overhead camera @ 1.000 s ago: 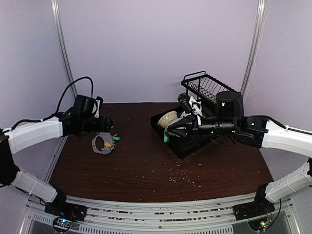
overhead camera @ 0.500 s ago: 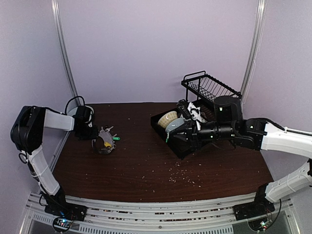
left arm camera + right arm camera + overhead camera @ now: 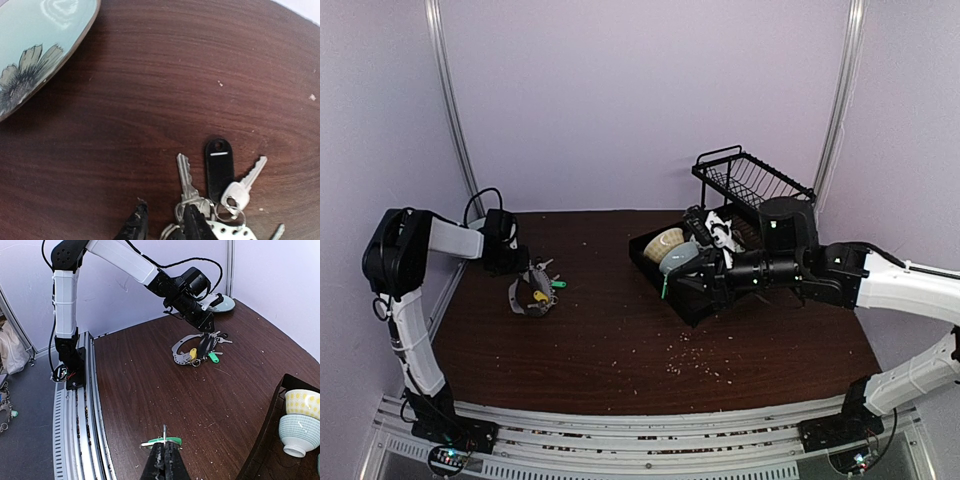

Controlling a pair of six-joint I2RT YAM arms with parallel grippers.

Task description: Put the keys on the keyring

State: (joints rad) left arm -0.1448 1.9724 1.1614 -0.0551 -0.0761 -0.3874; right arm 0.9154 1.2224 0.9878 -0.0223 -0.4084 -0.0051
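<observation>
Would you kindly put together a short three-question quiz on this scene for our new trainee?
1. True or false: the right gripper is shut on a green-headed key.
2. The left gripper is: A) down at the key bunch; B) raised high in the air; C) out of sight in every view.
3. In the left wrist view, what colour is the tag lying between two silver keys?
Key: 1 true; 2 A; 3 black.

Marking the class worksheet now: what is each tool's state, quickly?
Left tool: jaws narrowly apart at the keys; grip cannot be told.
Right tool: shut on a green-headed key.
</observation>
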